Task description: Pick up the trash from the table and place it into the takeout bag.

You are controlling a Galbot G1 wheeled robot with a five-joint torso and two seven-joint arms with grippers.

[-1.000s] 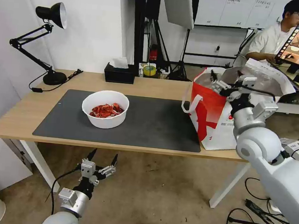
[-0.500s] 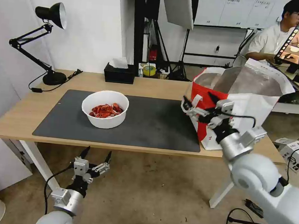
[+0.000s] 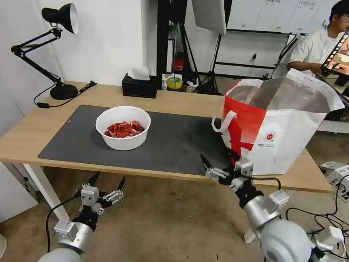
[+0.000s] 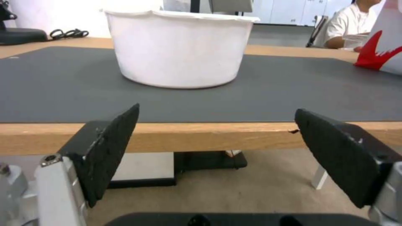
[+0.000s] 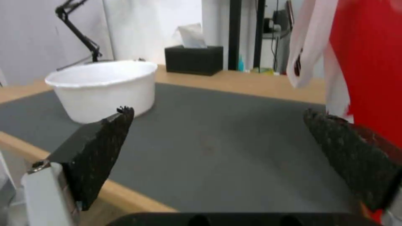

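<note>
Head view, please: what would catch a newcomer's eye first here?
The takeout bag stands open at the table's right end, red panel facing the white bowl of red crayfish shells on the dark mat. The right pincer hovers open at the front edge beside the bag; the left pincer waits open in front of the table.

head: high, looking down across the tabletop (image 3: 177, 100) | left wrist: in front of near edge, facing bowl (image 4: 178, 50) | right wrist: low at near edge | shared: bowl, mat (image 5: 218, 138)

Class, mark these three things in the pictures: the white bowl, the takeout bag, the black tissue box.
white bowl (image 3: 121, 142): head view, front outer wall.
takeout bag (image 3: 283, 146): head view, white front panel.
black tissue box (image 5: 193, 59): right wrist view, front face.
</note>
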